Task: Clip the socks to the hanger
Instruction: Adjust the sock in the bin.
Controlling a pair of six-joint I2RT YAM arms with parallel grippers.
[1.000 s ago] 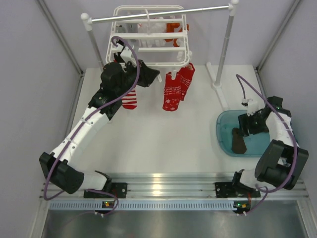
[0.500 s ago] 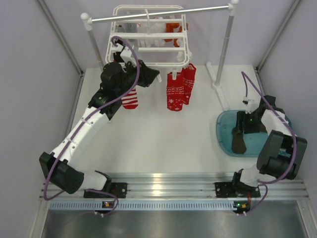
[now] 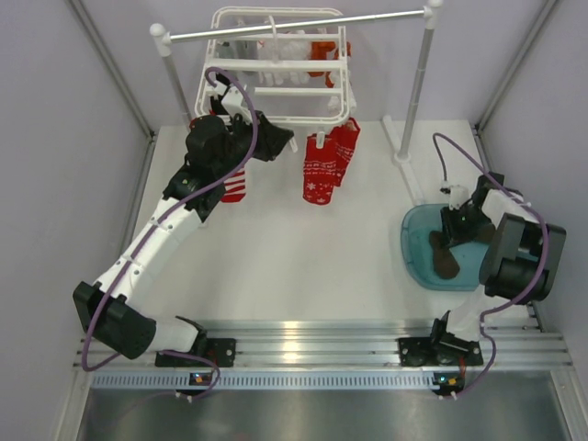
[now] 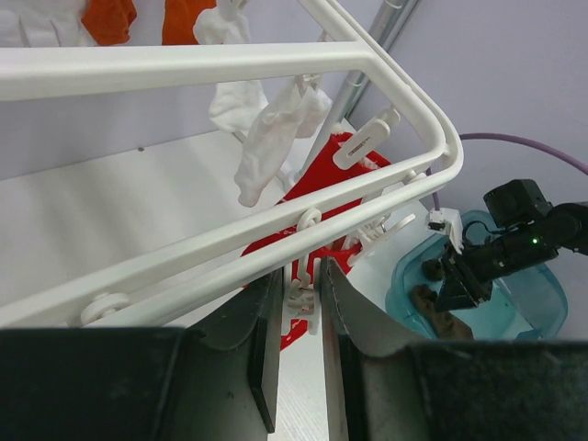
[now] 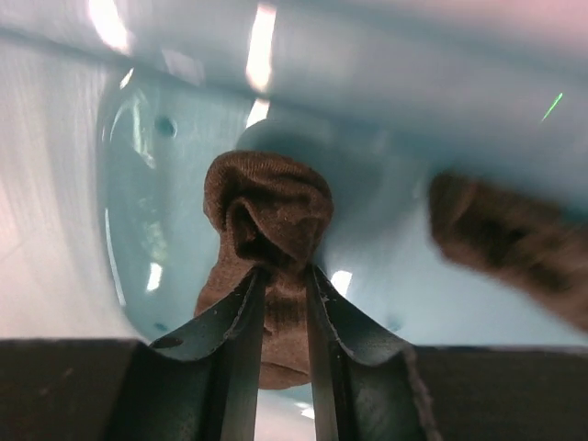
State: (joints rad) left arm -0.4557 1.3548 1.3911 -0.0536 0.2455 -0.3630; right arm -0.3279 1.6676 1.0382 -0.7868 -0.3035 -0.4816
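Note:
The white hanger [image 3: 276,90] hangs from the rail at the back; its frame also crosses the left wrist view [image 4: 230,60]. Two red snowflake socks [image 3: 326,165] hang clipped at its front right. My left gripper [image 3: 280,142] is at the hanger's front bar, shut on a dangling white clip [image 4: 301,296]. My right gripper [image 3: 457,231] is down in the teal tub [image 3: 413,248], shut on a bunched dark brown sock [image 5: 271,216]. That sock also shows in the top view [image 3: 446,260]. A second brown sock [image 5: 514,239] lies in the tub to the right.
A grey metal rail [image 3: 303,25] on white posts spans the back. A red-and-white striped sock [image 3: 235,186] hangs under my left arm. An orange sock [image 3: 322,50] and white socks [image 4: 271,138] hang from the hanger's far side.
My right gripper shifted inside the tub. The red socks swung slightly. My left arm has hardly moved.

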